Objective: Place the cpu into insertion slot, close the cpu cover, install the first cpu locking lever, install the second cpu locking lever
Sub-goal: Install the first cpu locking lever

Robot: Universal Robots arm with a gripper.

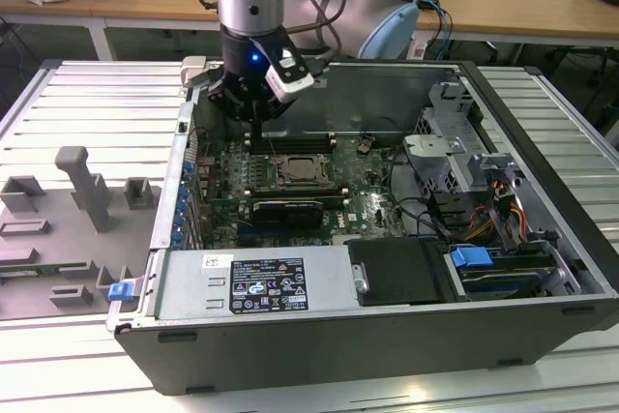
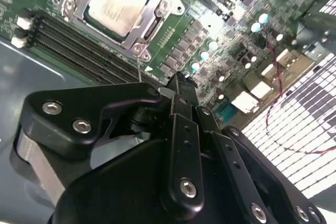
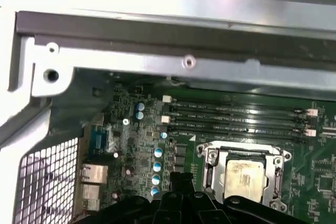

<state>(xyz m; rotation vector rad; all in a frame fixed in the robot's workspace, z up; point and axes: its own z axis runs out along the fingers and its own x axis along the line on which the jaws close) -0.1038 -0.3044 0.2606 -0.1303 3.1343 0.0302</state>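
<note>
Hanging low inside the open computer case (image 1: 387, 345), the claw (image 1: 255, 125) is sitting just beside one corner of the insertion slot (image 2: 137, 49), on the side where the long black memory slots (image 2: 79, 45) are running. Its fingers are looking drawn together and narrow, with nothing caught between them as far as the second wrist view is showing. The cpu (image 2: 116, 2) is lying flat in the slot, its pale top showing through the window of the cpu cover (image 3: 277, 176), which is looking folded down over it. A thin wire rod (image 2: 139, 71), likely a locking lever, is standing up from the slot's near corner toward the claw.

As I am judging the risk, the rod is thin and springy, so an off-centre push could be letting it slip past the fingers and spring back, leaving the cover unclamped. Drifting sideways from the slot could be knocking the memory slots or the small capacitors (image 2: 205, 55) nearby.
</note>
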